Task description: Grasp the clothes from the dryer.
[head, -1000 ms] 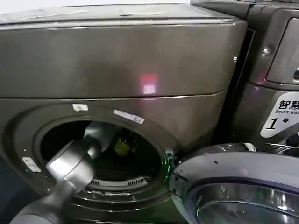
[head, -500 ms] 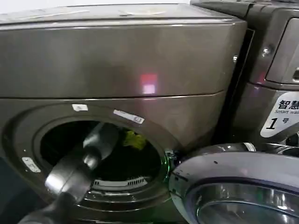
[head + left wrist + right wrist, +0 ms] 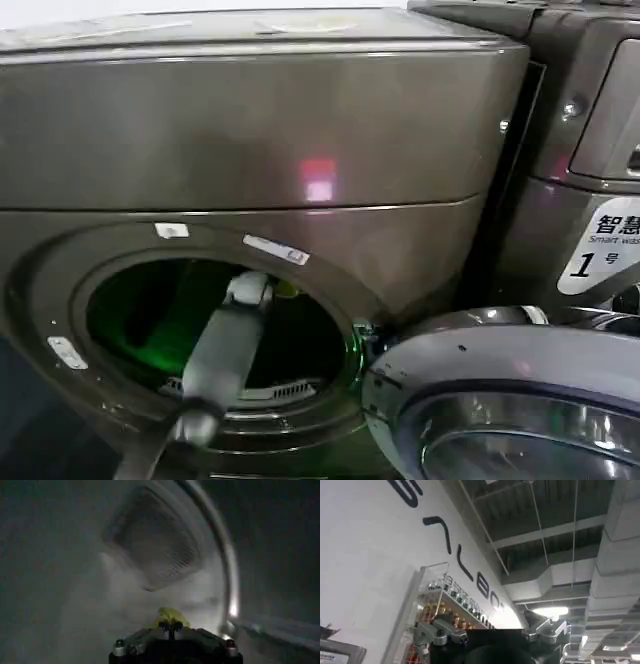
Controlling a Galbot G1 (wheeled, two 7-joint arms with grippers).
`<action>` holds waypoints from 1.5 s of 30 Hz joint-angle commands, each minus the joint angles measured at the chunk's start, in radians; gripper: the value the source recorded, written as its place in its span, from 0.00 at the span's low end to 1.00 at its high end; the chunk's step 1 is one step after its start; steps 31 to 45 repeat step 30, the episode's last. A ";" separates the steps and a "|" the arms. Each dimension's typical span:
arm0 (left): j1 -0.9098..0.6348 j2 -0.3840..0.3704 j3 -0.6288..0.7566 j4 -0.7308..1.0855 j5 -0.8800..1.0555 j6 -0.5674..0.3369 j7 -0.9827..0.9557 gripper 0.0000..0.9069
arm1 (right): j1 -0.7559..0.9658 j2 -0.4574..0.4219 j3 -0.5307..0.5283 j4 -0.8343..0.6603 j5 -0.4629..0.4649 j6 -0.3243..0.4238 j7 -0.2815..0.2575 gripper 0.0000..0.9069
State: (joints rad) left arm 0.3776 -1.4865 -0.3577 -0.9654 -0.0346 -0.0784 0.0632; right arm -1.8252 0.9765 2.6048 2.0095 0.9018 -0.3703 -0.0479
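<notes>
The dryer (image 3: 250, 130) is a big bronze-grey front-loader with its round porthole (image 3: 215, 325) open. My left arm (image 3: 225, 350) reaches through the porthole into the dark drum. In the left wrist view my left gripper (image 3: 170, 626) is shut on a small yellow-green garment (image 3: 171, 614), which bunches just past the fingertips. A sliver of that garment (image 3: 286, 290) peeks out beside the wrist in the head view. Behind it curve the drum's pale wall and perforated back (image 3: 160, 550). The right wrist view holds my right gripper's dark body (image 3: 495, 647), pointed up at a ceiling, away from the machine.
The dryer's round glass door (image 3: 500, 400) hangs open at the lower right, close to the porthole. A second machine with a white "1" sticker (image 3: 600, 250) stands on the right. In the right wrist view, a clear shelf of small bottles (image 3: 445, 600) hangs on a white wall.
My left arm has swung right and now stands steeper in the porthole. The yellow-green garment rose with the gripper and is now mostly hidden behind the wrist. A green glow shows inside the drum.
</notes>
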 commanded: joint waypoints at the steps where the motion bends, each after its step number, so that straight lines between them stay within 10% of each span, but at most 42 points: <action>1: 0.208 -0.015 -0.056 -0.272 -0.093 0.001 -0.240 0.00 | 0.005 -0.001 -0.020 -0.001 -0.008 0.027 0.017 1.00; 45: 0.238 -0.018 -0.017 -0.346 -0.074 0.051 -0.242 0.00 | -0.008 0.001 0.015 0.001 -0.015 0.011 0.002 1.00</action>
